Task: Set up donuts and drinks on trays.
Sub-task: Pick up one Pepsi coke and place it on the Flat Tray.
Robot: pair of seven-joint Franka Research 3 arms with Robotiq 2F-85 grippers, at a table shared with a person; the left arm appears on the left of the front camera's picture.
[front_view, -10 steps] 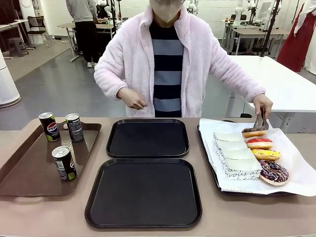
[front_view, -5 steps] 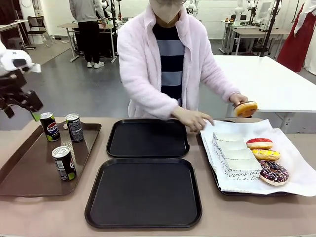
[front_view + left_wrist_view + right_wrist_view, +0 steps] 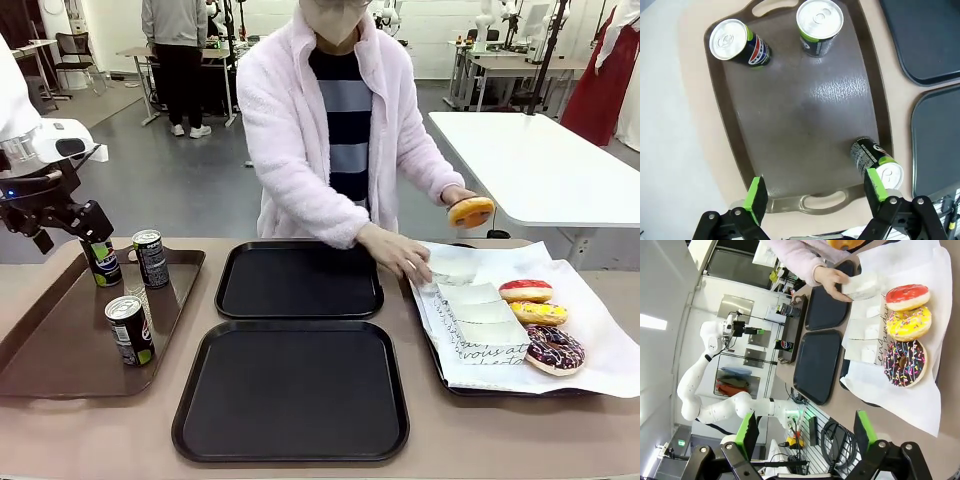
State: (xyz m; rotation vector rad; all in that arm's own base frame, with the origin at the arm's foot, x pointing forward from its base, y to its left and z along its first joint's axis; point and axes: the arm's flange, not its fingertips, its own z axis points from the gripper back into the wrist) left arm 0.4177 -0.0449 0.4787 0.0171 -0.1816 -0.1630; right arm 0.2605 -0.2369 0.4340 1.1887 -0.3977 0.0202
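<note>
Left end effector (image 3: 816,192) has advanced over brown tray (image 3: 60,350) on table (image 3: 500,430).

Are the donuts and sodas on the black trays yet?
Not yet. Done: nothing; both black trays are bare. In hand: the person's hand holds a glazed donut up, the other hand rests on the sleeves, and the open left gripper hovers over the brown tray. Left: three cans there and three donuts on the paper.

White arm (image 3: 58,141), black fingers (image 3: 888,214), green pads (image 3: 758,198)
</note>
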